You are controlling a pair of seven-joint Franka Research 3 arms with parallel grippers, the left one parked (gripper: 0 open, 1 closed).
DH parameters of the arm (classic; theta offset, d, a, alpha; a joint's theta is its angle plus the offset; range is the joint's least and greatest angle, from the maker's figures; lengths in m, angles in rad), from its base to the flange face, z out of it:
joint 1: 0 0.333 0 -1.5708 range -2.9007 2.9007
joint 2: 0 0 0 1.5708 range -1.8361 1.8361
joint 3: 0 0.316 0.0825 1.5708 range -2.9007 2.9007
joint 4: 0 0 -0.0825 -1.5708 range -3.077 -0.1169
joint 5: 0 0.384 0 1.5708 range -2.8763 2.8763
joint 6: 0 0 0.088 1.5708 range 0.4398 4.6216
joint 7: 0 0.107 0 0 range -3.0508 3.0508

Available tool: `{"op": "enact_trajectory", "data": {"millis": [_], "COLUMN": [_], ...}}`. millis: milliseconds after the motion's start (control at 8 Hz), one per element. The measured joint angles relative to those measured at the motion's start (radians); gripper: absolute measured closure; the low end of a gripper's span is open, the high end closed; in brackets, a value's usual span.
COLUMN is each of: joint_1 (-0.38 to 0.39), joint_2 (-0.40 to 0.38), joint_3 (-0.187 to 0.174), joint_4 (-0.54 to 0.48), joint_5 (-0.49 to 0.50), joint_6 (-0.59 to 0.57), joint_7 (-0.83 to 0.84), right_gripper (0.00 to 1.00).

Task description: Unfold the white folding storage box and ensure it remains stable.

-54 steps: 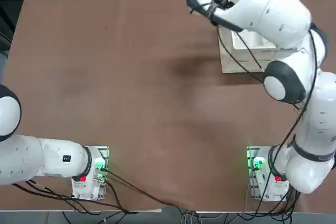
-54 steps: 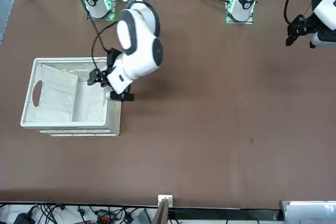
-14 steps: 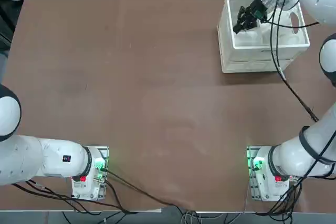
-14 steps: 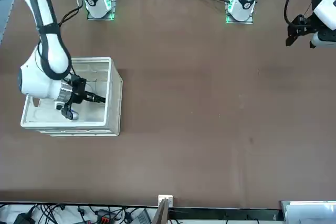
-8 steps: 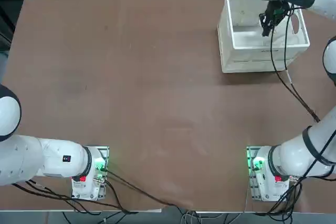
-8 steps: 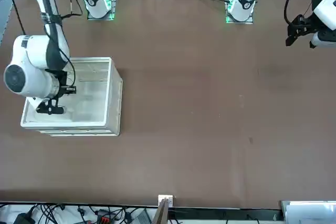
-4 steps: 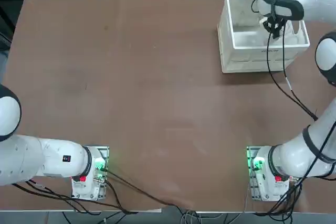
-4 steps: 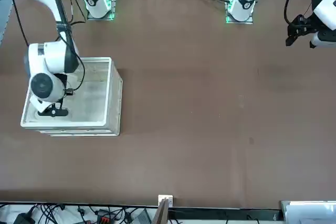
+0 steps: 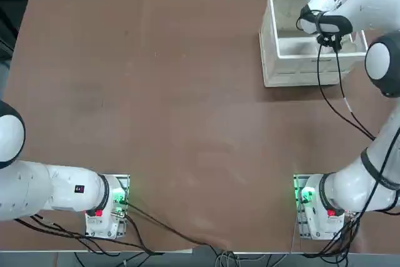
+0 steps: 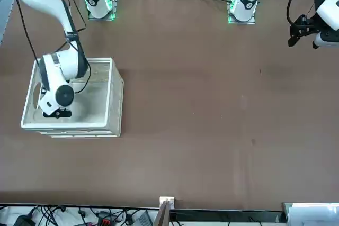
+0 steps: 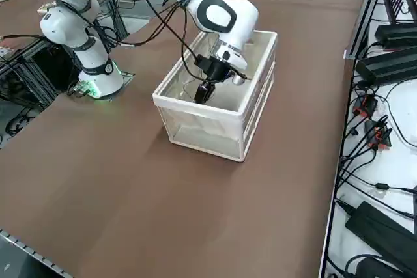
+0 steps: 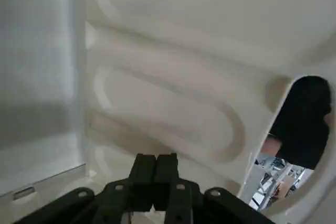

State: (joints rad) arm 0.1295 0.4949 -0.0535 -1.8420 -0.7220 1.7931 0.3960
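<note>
The bench [image 9: 156,92] is a wide brown surface that spreads out on every side below the tool, bare apart from the arm bases and the crate.

The white folding storage box [image 11: 195,128] surrounds the tool on all sides: it stands on the bench with its rim up and its four walls raised, so it reads as opened out rather than collapsed flat. Its long walls rise to either side of the tool and an end wall stands directly ahead of the fingertips, the oval handle hole [image 12: 302,119] in that wall just off to one side of them.

The right arm [image 10: 58,72] reaches over the rim and bends down into the box, which puts the tool inside the cavity rather than above it.

The tool [image 12: 154,169] sits low in the box with its two fingers pressed flat together and nothing between them. That closed, empty posture looks suited to pushing: a blunt tip set against the inner face of the end wall could press the hinged panel outward until it seats. Whether the fingertips actually touch the panel cannot be told; they are at least very near it.
</note>
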Motion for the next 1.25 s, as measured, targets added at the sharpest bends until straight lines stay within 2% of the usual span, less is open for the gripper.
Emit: {"op": "enact_trajectory", "data": {"millis": [750, 1250], "joint_1": [-0.002, 0.001], "joint_2": [0.034, 0.038], "joint_3": [-0.012, -0.005], "joint_4": [-0.007, -0.007], "joint_5": [-0.122, -0.137], "joint_6": [-0.014, -0.023], "joint_7": [0.070, 0.087], "right_gripper": [0.99, 0.99]}}
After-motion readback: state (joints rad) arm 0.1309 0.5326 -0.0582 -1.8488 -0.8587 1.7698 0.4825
